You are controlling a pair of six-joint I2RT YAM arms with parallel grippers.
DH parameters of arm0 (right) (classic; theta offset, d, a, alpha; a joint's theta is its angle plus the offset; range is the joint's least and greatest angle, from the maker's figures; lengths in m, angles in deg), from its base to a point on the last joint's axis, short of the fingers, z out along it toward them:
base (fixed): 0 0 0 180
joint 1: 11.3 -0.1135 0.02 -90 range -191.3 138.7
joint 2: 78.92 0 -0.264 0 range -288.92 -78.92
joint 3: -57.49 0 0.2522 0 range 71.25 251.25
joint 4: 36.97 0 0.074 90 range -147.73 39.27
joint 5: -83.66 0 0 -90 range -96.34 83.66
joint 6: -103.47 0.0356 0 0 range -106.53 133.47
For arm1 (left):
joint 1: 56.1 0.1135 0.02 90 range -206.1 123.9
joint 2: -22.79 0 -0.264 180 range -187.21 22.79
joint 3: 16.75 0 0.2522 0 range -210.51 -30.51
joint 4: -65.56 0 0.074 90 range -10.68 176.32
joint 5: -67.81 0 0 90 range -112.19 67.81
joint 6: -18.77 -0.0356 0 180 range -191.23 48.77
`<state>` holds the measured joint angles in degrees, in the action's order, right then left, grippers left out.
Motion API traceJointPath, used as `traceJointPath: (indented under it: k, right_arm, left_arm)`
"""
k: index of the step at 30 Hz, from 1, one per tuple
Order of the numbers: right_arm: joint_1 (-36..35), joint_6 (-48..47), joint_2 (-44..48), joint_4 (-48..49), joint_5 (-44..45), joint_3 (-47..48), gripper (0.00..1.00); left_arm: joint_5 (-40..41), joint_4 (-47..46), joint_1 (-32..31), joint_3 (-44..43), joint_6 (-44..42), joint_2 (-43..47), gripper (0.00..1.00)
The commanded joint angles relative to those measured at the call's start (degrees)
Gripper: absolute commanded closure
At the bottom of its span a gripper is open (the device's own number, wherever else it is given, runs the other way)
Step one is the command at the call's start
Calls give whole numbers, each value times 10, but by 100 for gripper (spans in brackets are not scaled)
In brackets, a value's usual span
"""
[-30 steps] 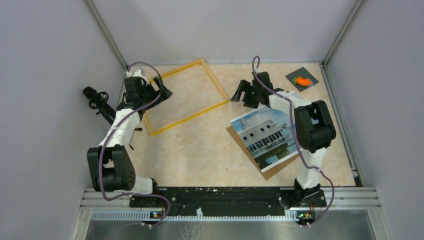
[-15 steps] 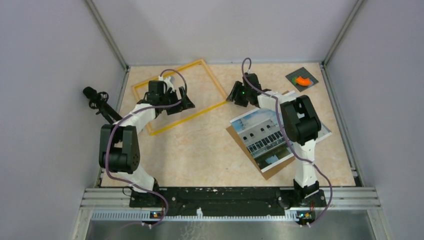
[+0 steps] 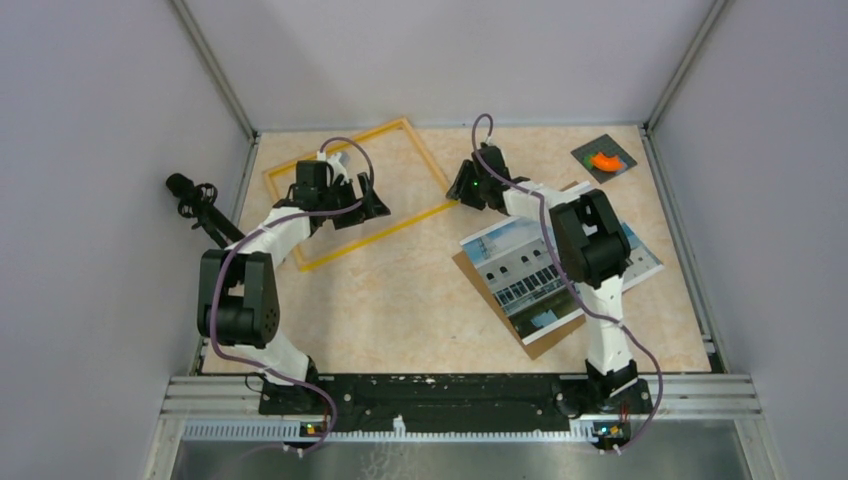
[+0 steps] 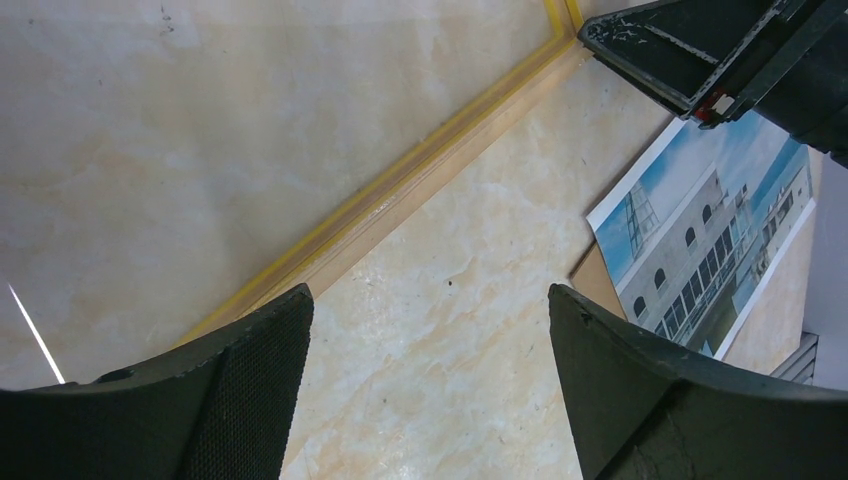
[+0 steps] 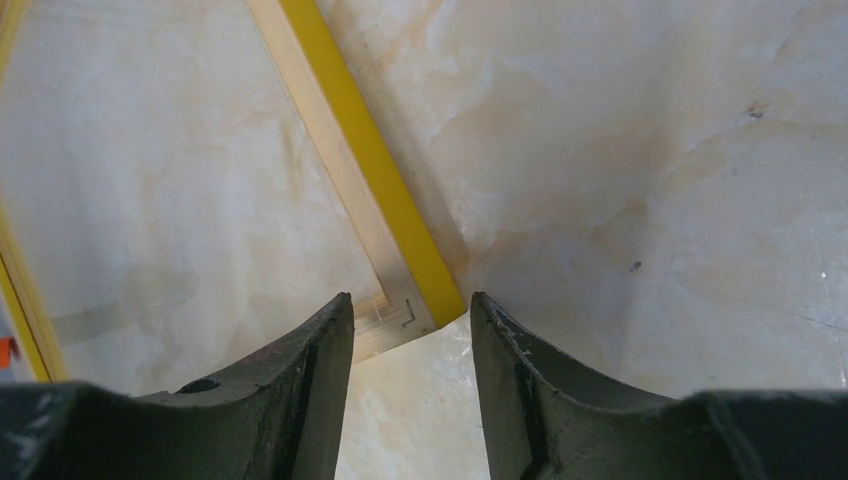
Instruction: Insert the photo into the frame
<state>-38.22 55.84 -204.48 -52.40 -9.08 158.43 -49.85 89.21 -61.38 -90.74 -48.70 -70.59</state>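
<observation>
The photo [image 3: 540, 268], a white building under blue sky, lies face up by the near-right part of the tabletop [image 3: 400, 310], resting askew on a brown backing board [image 3: 545, 340] and untouched by either arm. Farther in, the left gripper [image 4: 428, 300] hangs with its fingers spread wide over the near rail of the frame [image 3: 420, 219], holding nothing. The right gripper [image 5: 410, 300] points down at the frame's right-hand corner, fingers a little apart with the corner between them; whether they touch the wood cannot be told. The yellow frame lies flat toward the far-left corner, well apart from the print. Both arms appear set to shift or steady it before the photo is brought over. A dark tile with an orange piece [image 3: 602, 160] sits at the far-right corner.
</observation>
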Motion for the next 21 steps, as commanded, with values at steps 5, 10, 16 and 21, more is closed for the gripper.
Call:
traceJointPath:
  k: [5, 10, 16, 21]
  right_arm:
    - [4, -12, 2, -7, -19, -43, 51]
    - [11, -48, 6, 12, -42, -67, 50]
    - [11, -103, 7, -7, -44, -66, 52]
    - [11, -126, 7, -16, -43, -62, 53]
  left_arm:
    - [-11, -21, 0, -10, -5, 34, 9]
    - [-15, -22, 0, -10, -4, 34, 9]
    - [-16, -23, 0, -10, -4, 34, 9]
    - [-17, -23, 0, -9, -4, 33, 9]
